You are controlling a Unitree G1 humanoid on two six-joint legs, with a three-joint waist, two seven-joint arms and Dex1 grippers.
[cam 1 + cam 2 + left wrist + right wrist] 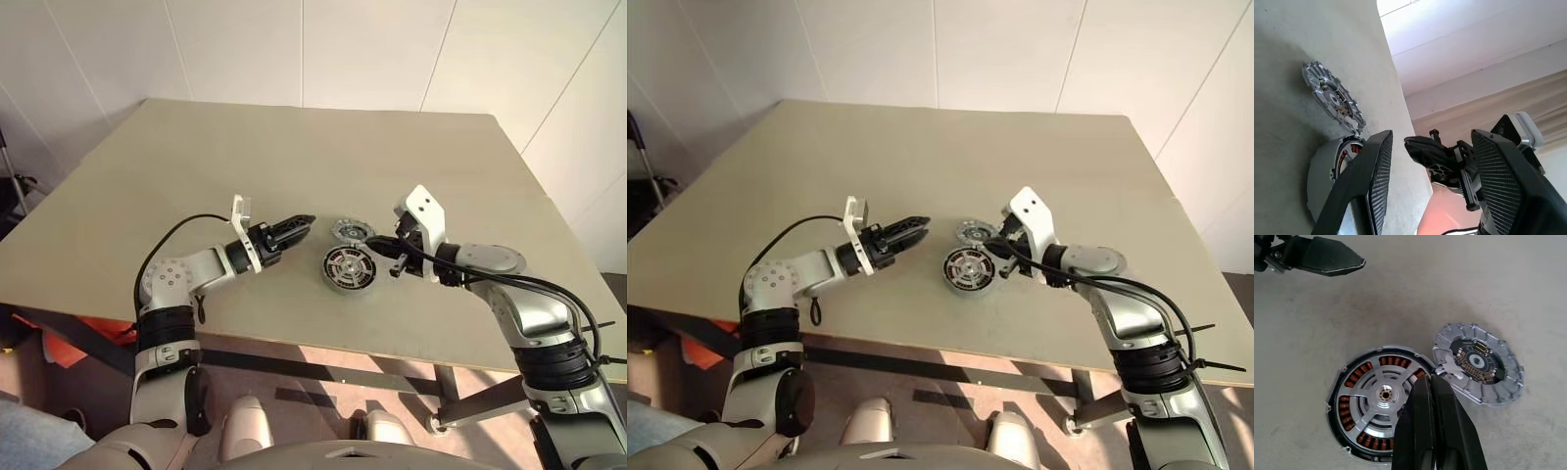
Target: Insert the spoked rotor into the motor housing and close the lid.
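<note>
Hovering with its black fingers pressed together over the black-rimmed, copper-wound motor housing, where the silver-spoked rotor already sat, the right gripper risked nudging the perforated silver lid lying just beside, while the left gripper stood spread and empty.

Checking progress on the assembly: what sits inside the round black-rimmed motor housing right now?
The silver-spoked rotor sits inside the black-rimmed motor housing, with copper-red windings showing between its spokes. The shut right gripper covers its edge nearest the silver lid.
</note>
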